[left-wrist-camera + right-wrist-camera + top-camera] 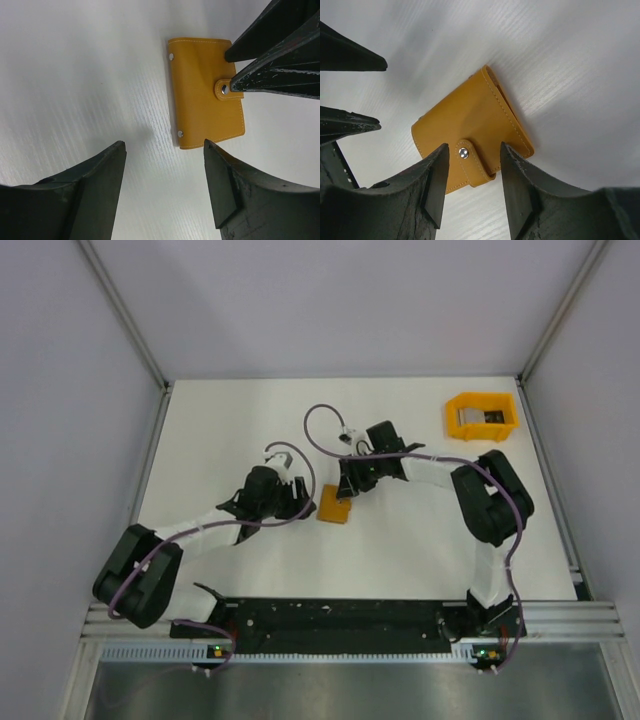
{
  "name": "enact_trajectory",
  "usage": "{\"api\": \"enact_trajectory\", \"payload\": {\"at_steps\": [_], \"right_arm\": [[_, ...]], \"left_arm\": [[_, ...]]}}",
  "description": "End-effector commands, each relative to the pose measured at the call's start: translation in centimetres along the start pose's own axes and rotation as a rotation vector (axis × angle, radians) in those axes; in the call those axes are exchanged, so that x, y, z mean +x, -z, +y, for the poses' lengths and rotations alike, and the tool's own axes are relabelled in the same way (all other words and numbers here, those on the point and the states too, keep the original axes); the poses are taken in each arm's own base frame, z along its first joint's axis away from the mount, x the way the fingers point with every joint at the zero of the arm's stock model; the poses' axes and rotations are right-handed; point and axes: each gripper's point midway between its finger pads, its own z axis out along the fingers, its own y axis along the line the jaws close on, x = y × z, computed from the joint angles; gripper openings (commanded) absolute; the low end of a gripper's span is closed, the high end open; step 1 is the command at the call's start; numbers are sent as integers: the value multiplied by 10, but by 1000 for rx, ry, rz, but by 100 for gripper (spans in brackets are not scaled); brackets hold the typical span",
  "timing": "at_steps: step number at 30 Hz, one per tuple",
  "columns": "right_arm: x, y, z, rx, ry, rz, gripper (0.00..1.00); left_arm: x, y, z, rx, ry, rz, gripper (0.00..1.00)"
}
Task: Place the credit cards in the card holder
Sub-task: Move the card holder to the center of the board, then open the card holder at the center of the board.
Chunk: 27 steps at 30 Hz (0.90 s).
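Card holder: orange wallet lying flat on the white table, near the middle and between the two grippers. It is folded shut. The snap strap wraps over the open edge, and its metal stud sits on the upper face. Two small rivets show along the opposite edge. With the wallet closed, its pockets and any contents are hidden.

Bin: yellow open-topped container at the far right of the table, well apart from the card holder and both grippers. A flat item, part pale grey and part dark, lies inside it. The top view is too small to tell what this item is.

Left gripper: jaws stand wide apart with only bare table between them. The card holder lies just beyond the fingertips, nearest the one on the right in the left wrist view. Nothing is held.

Right gripper: jaws are moderately apart and straddle the snap strap, one finger on each side of it. A narrow gap shows between the strap and each finger. In the left wrist view one fingertip meets the strap beside the stud. Whether it presses on the strap cannot be told. The card holder rests on the table and is not lifted.
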Motion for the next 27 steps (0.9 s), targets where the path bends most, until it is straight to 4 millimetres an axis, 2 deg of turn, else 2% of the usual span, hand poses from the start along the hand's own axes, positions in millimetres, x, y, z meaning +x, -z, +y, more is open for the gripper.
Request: {"api": "enact_trajectory", "payload": {"at_steps": [1, 6, 10, 15, 20, 24, 26, 27], "right_arm": [[14, -5, -2, 16, -13, 23, 45], [31, -1, -2, 83, -75, 23, 40], [43, 4, -6, 196, -213, -36, 41], [51, 0, 15, 171, -298, -119, 40], [52, -5, 23, 148, -319, -117, 40], [48, -4, 32, 103, -301, -132, 40], [46, -4, 37, 77, -281, -129, 40], [45, -3, 40, 70, -275, -133, 40]], "left_arm": [[-11, -4, -10, 30, 1, -13, 68], [-11, -8, -11, 32, -12, -4, 68], [-8, -13, -9, 27, -17, 19, 68], [3, -19, -15, 59, -30, 59, 68], [9, -20, -20, 105, -36, 64, 67], [15, -25, -19, 116, -26, 78, 57], [17, -29, -19, 116, -23, 84, 46], [18, -30, -18, 118, -25, 90, 37]]}}
